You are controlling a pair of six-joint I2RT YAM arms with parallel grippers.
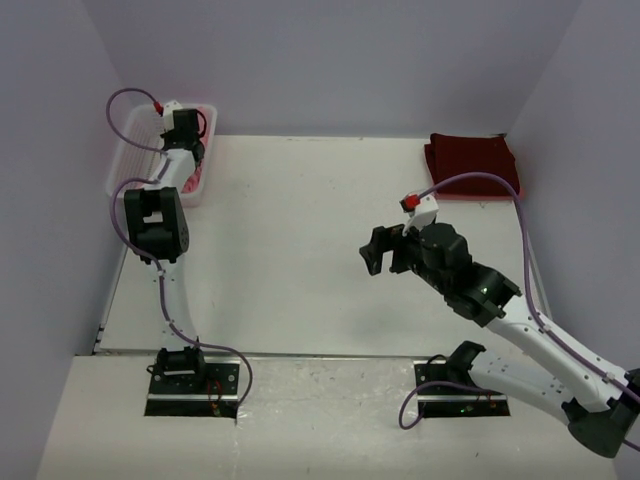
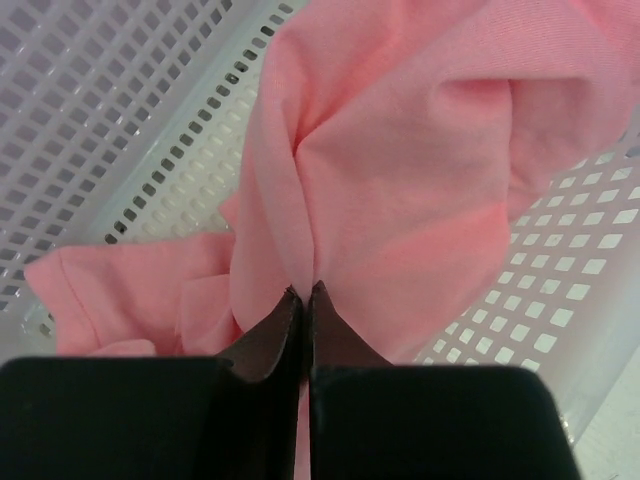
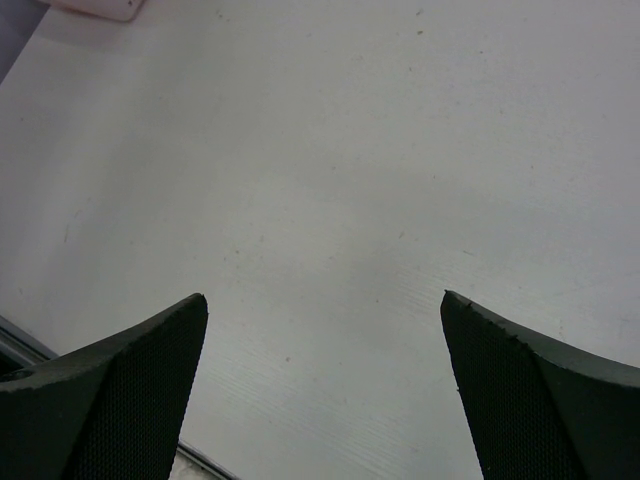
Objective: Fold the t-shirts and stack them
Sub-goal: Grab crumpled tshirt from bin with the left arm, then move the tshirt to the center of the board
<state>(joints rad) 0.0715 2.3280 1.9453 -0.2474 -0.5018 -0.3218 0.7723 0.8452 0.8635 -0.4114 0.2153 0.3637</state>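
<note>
Left gripper [image 2: 303, 292] pinched shut on pink shirt [image 2: 400, 170], bunched in basket [image 2: 120, 90] at 10 o'clock; retrieval is judged in hand, and a lift clear onto the table [image 1: 300, 250] is called for next.

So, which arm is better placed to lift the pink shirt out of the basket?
The left arm, probably. The left gripper is shut on the pink shirt inside the basket. The right gripper is open above the table, far from the basket.

Pink tee [image 2: 400, 170] partly off-frame, top/rt.
</note>
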